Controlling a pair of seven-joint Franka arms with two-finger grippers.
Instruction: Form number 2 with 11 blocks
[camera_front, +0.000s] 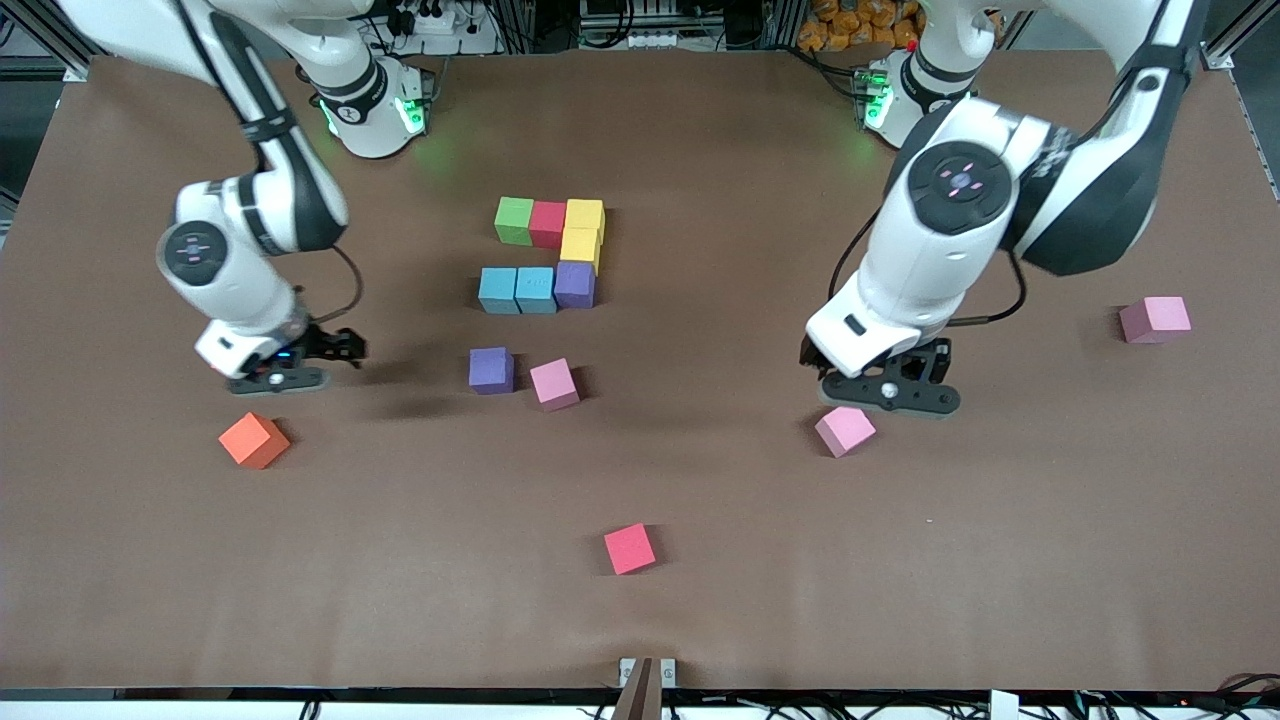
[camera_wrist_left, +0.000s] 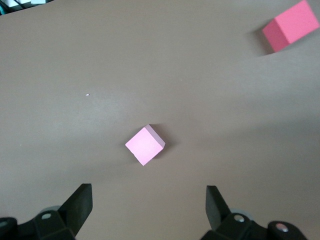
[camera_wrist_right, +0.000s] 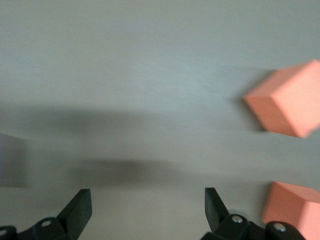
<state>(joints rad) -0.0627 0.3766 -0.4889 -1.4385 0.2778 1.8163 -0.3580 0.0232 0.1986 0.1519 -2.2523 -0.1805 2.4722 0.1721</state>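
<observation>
Part of the number 2 stands mid-table: green (camera_front: 514, 220), red (camera_front: 547, 223) and yellow (camera_front: 585, 213) blocks in a row, a yellow (camera_front: 580, 245) below, then blue (camera_front: 498, 290), blue (camera_front: 535, 290) and purple (camera_front: 575, 284). Loose blocks lie about: purple (camera_front: 491, 370), pink (camera_front: 554, 384), pink (camera_front: 845, 431) (camera_wrist_left: 145, 145) and pink (camera_front: 1155, 319). My left gripper (camera_front: 885, 395) (camera_wrist_left: 149, 192) hangs open over bare table beside the pink block, nothing between its fingers. Over bare table near the purple block, my right gripper (camera_front: 290, 365) (camera_wrist_right: 148, 196) is open and empty.
An orange cube (camera_front: 254, 440) (camera_wrist_right: 290, 97) lies close to the right gripper; the right wrist view shows a second orange cube (camera_wrist_right: 295, 210) by its finger. A coral-red cube (camera_front: 629, 549) (camera_wrist_left: 292, 26) sits nearer the front camera, mid-table.
</observation>
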